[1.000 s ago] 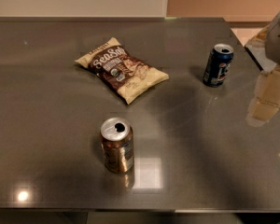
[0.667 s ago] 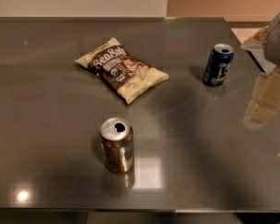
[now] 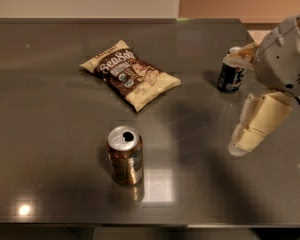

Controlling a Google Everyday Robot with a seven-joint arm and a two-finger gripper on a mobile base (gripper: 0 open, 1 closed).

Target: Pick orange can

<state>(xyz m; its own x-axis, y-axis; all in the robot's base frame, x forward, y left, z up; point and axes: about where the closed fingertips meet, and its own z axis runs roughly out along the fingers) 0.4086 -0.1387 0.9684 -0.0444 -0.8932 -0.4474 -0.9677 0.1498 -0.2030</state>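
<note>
The orange can [image 3: 125, 155] stands upright on the grey table [image 3: 50, 134], front centre-left. It has a copper body and a silver top with an open tab hole. My gripper [image 3: 238, 145] hangs over the table at the right, pointing down and left. It is well to the right of the orange can, apart from it, and holds nothing that I can see.
A dark blue can [image 3: 230, 75] stands at the back right, partly covered by my white arm [image 3: 285, 59]. A brown and cream chip bag [image 3: 130, 74] lies flat behind the orange can. The table's front edge runs just below the can.
My arm and gripper have moved left and further over the table, now overlapping the blue can. The cans and the bag have not moved.
</note>
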